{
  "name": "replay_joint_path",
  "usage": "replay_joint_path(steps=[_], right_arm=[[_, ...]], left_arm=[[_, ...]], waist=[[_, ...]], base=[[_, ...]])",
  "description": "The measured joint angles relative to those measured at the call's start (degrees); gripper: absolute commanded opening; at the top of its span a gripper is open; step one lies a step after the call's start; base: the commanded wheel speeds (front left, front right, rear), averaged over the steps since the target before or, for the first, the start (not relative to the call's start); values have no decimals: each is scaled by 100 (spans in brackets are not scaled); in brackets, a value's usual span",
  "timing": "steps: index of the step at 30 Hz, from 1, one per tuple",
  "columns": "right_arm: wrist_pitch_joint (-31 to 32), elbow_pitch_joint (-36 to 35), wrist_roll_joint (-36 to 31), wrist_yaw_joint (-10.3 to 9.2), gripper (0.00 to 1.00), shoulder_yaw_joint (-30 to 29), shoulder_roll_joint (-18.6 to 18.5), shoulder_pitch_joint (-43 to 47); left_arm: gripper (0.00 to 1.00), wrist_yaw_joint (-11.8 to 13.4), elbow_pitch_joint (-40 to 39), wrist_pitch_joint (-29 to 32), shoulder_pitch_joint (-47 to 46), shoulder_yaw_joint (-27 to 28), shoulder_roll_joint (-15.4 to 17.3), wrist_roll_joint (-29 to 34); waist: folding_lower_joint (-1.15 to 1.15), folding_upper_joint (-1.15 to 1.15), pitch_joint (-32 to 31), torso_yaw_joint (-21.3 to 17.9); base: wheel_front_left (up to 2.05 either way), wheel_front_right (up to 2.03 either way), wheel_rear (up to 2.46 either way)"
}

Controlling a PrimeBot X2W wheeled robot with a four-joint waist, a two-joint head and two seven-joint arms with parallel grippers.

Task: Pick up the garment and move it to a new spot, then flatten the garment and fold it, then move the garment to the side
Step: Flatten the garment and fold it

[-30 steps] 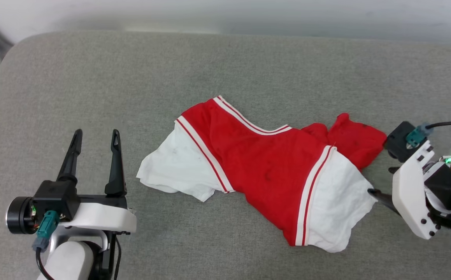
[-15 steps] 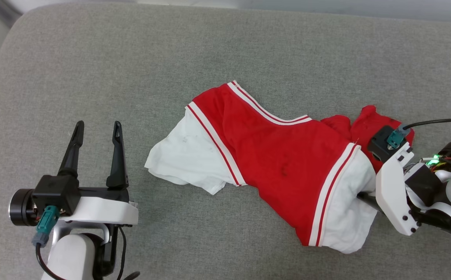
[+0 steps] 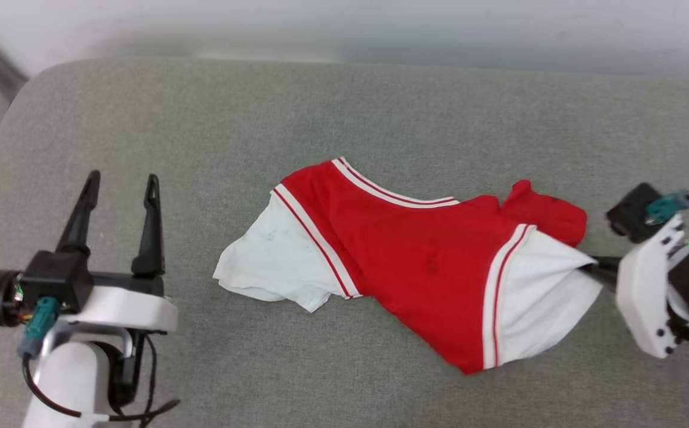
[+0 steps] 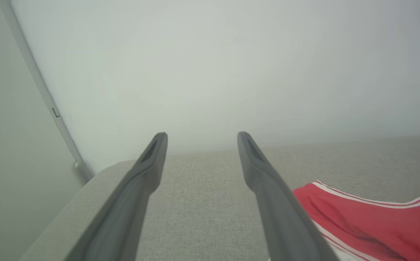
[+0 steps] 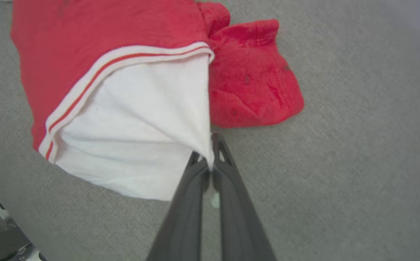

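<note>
Right wrist view: the garment [image 5: 123,54] is clamped by the right tool [image 5: 211,154] at a thin sleeve edge, easily lost if tugged

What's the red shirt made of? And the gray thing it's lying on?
The garment looks like soft, matte knit cloth: it wrinkles, drapes, and shows stitched hems. The gray surface looks like coarse woven upholstery, matte; its rounded corner suggests a padded cushion, perhaps.

Head camera looks down on the cushion [image 3: 201,119]; both wrist cameras, closer in, share the garment [image 3: 427,261]
</note>
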Motion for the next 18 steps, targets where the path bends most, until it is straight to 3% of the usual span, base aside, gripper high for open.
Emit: replay_joint_path(steps=[8, 12, 18], right_arm=[[-248, -467, -13, 0, 0, -887, -448, 468], [-216, -581, -144, 0, 0, -1300, -423, 752], [-85, -757, -456, 0, 0, -1738, -157, 1083]], left_arm=[[100, -336, 372, 179, -732, -141, 610, 65], [100, -457, 488, 921, -1302, -499, 984, -203], [100, -490, 492, 2529, -2033, -1499, 1671, -1249]], waist=[[0, 0, -212, -201], [0, 0, -185, -256], [0, 0, -67, -309]], base=[[0, 0, 0], [0, 0, 0], [0, 0, 0]])
